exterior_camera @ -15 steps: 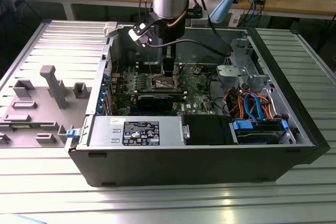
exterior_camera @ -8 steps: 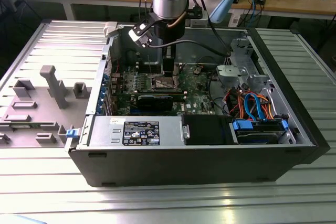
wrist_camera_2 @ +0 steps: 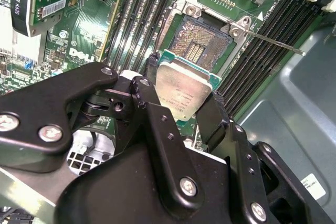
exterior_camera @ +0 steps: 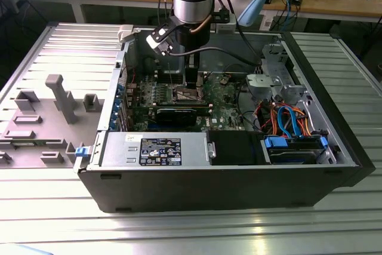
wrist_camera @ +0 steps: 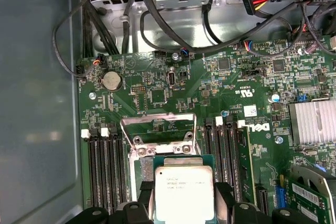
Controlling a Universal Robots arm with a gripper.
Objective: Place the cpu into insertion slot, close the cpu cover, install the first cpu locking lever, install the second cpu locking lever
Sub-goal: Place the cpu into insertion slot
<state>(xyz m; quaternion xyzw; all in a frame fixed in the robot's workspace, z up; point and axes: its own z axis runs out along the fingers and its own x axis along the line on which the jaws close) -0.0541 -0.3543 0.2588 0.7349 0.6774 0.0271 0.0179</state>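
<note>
Gripper (wrist_camera_2: pixel 182 95) is clamped on the cpu (wrist_camera_2: pixel 184 90). One black finger (wrist_camera_2: pixel 149 80) is on one edge and the other on the opposite edge, w/ the silver top facing the cam. In the first wrist view the cpu (wrist_camera: pixel 184 192) sits between the two fingers of the gripper (wrist_camera: pixel 184 198), green substrate showing round the metal lid.

Slot (wrist_camera_2: pixel 202 43) is just beyond the cpu in the second wrist view. Its brownish-gold contact field is bare, so the cpu is not seated. Can't tell the gap between chip and socket.

Cover (wrist_camera: pixel 157 117) stands swung up and open past the socket, board visible thru its window. One thin lever (wrist_camera_2: pixel 273 43) sticks out sideways from the socket corner, unlatched.

Black RAM slots (wrist_camera: pixel 102 166) run along both sides of the socket on the green board (wrist_camera: pixel 157 95). Coin cell (wrist_camera: pixel 111 81) and heatsink (wrist_camera: pixel 313 121) lie farther off.

In the exterior view the arm reaches down into the open case (exterior_camera: pixel 239 183), gripper (exterior_camera: pixel 191 82) low over the board mid-case. Orange and blue cables (exterior_camera: pixel 286 114) are bundled toward the exterior view's right.
</note>
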